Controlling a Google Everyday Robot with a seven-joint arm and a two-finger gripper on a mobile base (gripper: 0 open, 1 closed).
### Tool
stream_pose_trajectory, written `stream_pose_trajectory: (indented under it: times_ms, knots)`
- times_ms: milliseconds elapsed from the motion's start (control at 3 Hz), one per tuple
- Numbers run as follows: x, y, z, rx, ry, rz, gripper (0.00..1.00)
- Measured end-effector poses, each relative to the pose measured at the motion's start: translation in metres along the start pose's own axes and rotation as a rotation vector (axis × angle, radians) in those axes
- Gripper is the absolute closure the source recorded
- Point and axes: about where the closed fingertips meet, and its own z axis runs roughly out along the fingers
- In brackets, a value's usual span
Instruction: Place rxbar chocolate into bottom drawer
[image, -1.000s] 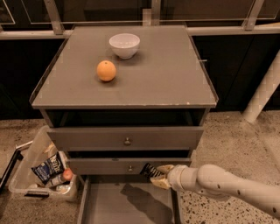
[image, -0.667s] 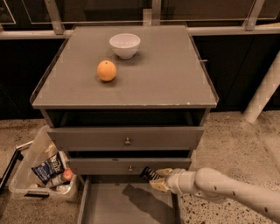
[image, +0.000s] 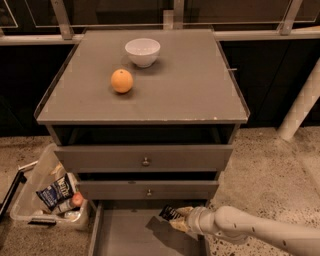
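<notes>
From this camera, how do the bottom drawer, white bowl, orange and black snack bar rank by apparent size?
1. bottom drawer, largest though partly cut off
2. white bowl
3. orange
4. rxbar chocolate, smallest, partly hidden in the gripper over the drawer's right side

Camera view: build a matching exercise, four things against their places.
Things: 1 white bowl; 2 orange; 3 rxbar chocolate; 4 blue-and-white packet.
Places: A held in the tool over the open bottom drawer; B in the clear bin on the floor; C cabinet top, at the back; D cabinet top, nearer the front than the bowl.
Pairs: 1-C; 2-D; 3-A; 4-B.
</notes>
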Motion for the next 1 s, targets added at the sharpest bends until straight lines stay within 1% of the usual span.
stream_pose_trajectory:
  times_ms: [333,667,1000]
  knots:
    - [0.036,-0.001,0.021,0.021,0.04,0.015,1.0]
    - [0.069,-0.006,0.042,0.033,0.055,0.013,1.0]
    - [0.095,-0.003,0.067,0.008,0.093,-0.016,1.0]
